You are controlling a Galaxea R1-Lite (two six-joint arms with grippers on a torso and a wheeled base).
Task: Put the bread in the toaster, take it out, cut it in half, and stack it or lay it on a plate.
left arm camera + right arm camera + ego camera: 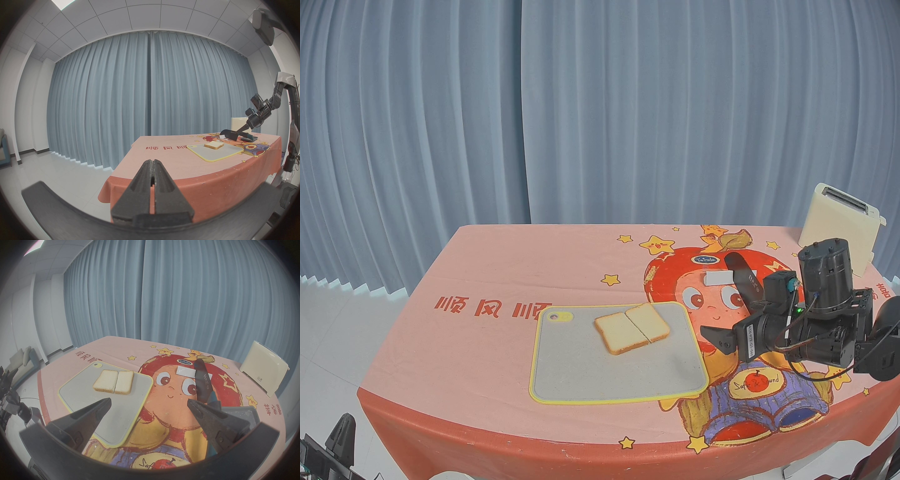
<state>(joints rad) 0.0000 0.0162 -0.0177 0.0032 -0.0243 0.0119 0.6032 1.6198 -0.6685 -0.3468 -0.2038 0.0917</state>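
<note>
Right pincer [149, 402] spread wide above the surface [125, 349], knife [202, 380] lying just beside it. Bread [114, 381] sits cut in two, halves touching, on the cutting board [84, 396]. To stack well, I'd say: drop squarely over one half, pinch its edges gently, lift clear.

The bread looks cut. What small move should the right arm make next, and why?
Probably swing the open right gripper to the bread to grasp one half: both halves lie side by side on the cutting board, and the knife is set down.
</note>
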